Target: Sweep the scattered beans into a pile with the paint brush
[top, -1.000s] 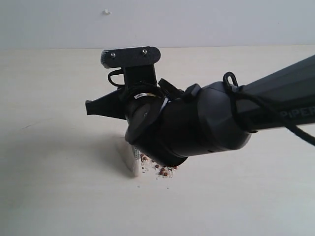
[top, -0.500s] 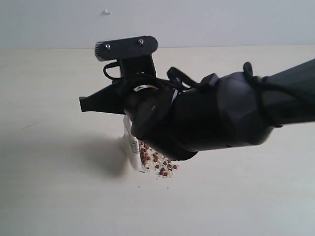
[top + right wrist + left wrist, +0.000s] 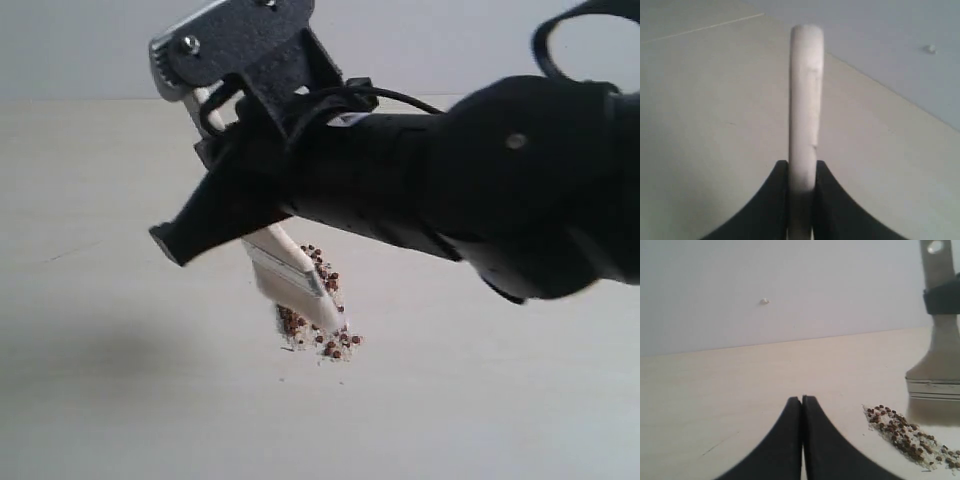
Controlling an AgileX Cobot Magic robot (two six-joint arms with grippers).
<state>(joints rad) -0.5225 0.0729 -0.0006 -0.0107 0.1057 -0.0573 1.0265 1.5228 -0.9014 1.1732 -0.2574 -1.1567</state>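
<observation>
My right gripper point(image 3: 200, 225) point(image 3: 801, 167) is shut on the pale wooden handle of the paint brush point(image 3: 285, 270) point(image 3: 940, 355). The brush hangs tilted, with its grey band and white bristles point(image 3: 305, 300) down at the beans. The beans point(image 3: 322, 338) point(image 3: 900, 432) lie in a small reddish-brown heap mixed with pale crumbs, and a few more point(image 3: 322, 265) show just behind the brush. In the right wrist view only the handle point(image 3: 804, 95) shows, edge-on between the jaws. My left gripper point(image 3: 802, 399) is shut and empty, well above the table, to one side of the heap.
The pale wooden table point(image 3: 110, 400) meets a grey-white wall point(image 3: 790, 280) at the back. A lone white speck point(image 3: 764, 301) point(image 3: 929, 48) sits on the wall. The bulky black right arm point(image 3: 500, 190) covers much of the exterior view.
The right arm has swung up and closer to the camera. The brush, upright at the left edge of the heap before, now leans over it, and more beans show.
</observation>
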